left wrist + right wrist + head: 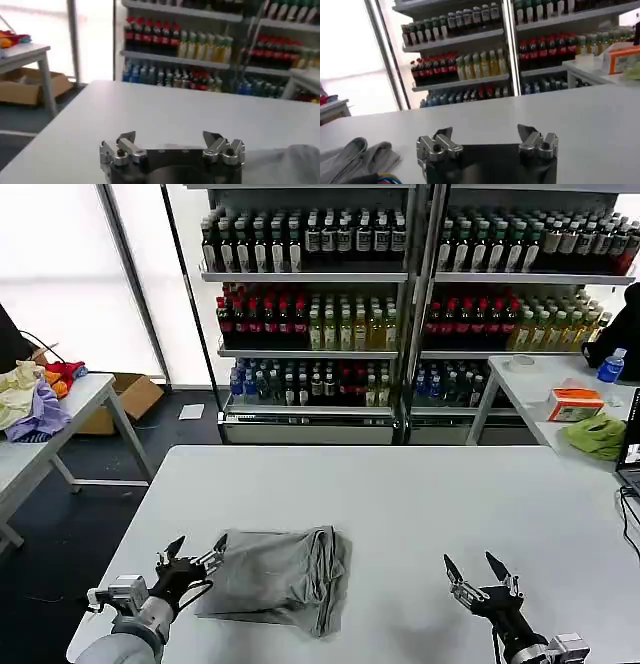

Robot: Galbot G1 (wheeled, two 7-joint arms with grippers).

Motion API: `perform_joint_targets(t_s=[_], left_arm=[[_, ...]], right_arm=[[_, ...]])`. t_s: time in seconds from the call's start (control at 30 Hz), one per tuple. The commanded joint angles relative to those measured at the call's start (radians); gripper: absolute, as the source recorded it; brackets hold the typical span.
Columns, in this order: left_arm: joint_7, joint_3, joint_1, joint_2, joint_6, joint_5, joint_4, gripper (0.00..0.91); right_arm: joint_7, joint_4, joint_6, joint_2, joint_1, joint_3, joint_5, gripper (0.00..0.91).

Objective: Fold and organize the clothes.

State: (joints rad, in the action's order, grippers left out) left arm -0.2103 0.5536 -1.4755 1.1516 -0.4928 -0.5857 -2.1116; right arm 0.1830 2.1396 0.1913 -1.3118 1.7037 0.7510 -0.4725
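We are looking down at a light grey shirt [278, 576] lying folded into a rough, soft bundle at the near left of the white table [420, 494]. We are holding our left gripper [196, 552] just beside the shirt's left edge with its jaws spread and grasping nothing, and our right gripper [476, 569] well apart to the right, over bare tabletop, likewise released. We are judging the cloth to be light, limp and prone to sagging and unfolding when lifted, so we are favouring a pinch at a layered edge or corner. Nothing is blocking us on the table; a heap of coloured garments [35, 396] is sitting on the far left table, a lime-green cloth [597, 435] on the far right one, and drink shelves [400, 294] are standing beyond
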Motion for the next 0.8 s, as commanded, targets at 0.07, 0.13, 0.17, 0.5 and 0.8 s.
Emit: perform_joint_targets(t_s=[0.07, 0.13, 0.17, 0.5, 0.8], left_arm=[[-0.016, -0.003, -0.019, 0.065, 0.002, 0.088, 0.127, 0.907], [-0.014, -0.016, -0.026, 0.072, 0.007, 0.091, 0.119, 0.907], [-0.012, -0.023, -0.027, 0.075, 0.010, 0.091, 0.114, 0.907], [-0.014, -0.094, -0.026, 0.120, 0.017, 0.130, 0.099, 0.907], [-0.011, -0.146, -0.018, 0.141, 0.038, 0.154, 0.134, 0.453]], right_arm=[[0.000, 0.003, 0.001, -0.005, 0.002, 0.002, 0.000, 0.907], [0.000, 0.001, 0.002, -0.006, 0.002, 0.001, 0.000, 0.907], [0.001, 0.000, 0.002, -0.005, 0.001, 0.001, 0.000, 0.907], [0.001, -0.008, -0.002, -0.019, 0.000, -0.005, 0.005, 0.907], [0.001, -0.004, -0.008, -0.012, 0.012, 0.008, 0.001, 0.907]])
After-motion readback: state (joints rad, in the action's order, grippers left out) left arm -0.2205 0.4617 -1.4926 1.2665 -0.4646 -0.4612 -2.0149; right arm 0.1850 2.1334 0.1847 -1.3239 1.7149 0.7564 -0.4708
